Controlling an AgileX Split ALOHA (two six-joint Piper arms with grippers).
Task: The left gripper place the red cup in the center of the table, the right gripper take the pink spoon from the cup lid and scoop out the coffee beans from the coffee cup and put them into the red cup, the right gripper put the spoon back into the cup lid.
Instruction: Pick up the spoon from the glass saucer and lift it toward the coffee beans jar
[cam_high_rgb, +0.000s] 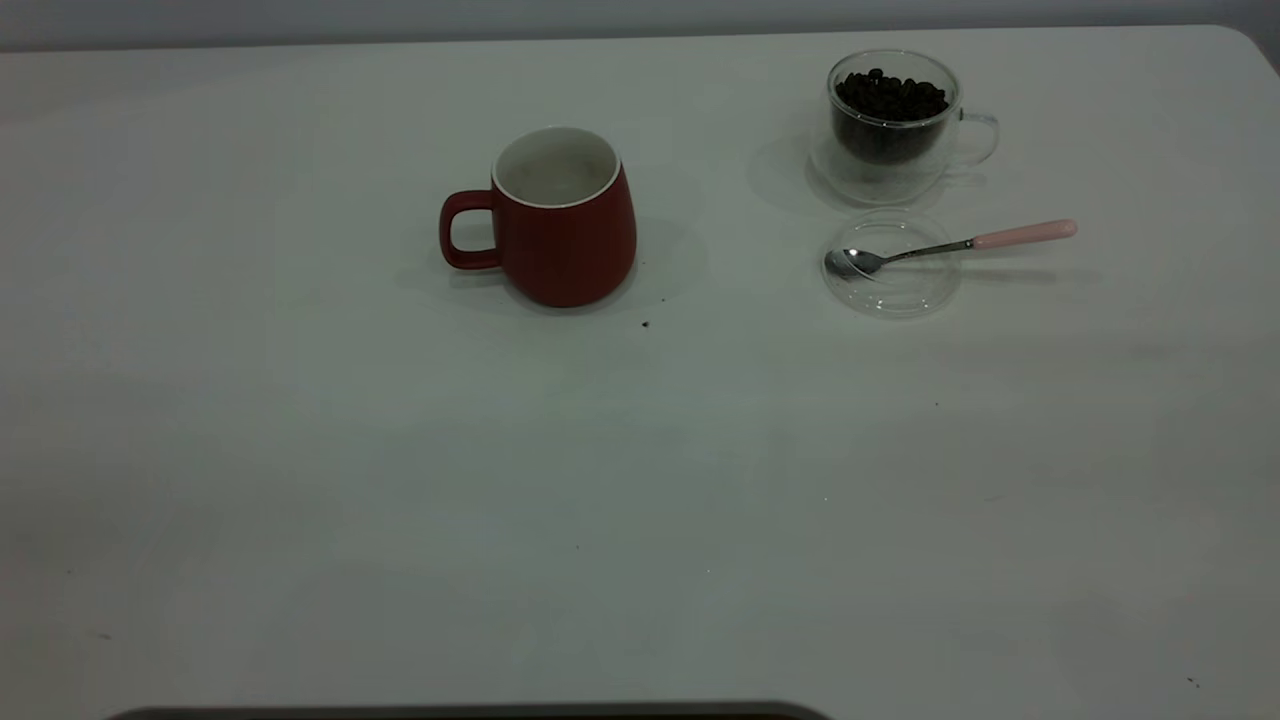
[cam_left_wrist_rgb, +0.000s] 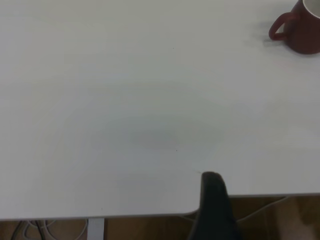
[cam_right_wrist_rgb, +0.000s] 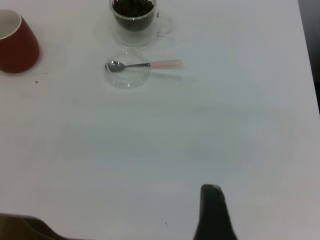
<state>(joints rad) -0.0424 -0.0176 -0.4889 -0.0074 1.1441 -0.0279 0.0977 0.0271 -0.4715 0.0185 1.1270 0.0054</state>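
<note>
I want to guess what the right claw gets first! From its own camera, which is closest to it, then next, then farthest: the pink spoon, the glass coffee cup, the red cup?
1. The pink spoon, lying on the clear cup lid, is nearest the right claw.
2. The coffee cup, just beyond the spoon.
3. The red cup, off to the side, farthest.

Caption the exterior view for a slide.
Red cup mid-table; pink spoon on cup lid before coffee cup.

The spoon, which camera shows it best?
The exterior view: the spoon is largest there, its bowl resting in the lid and its pink handle sticking out past the rim. The right wrist view shows the whole spoon too, only smaller and farther off. The left wrist view does not show it.
</note>
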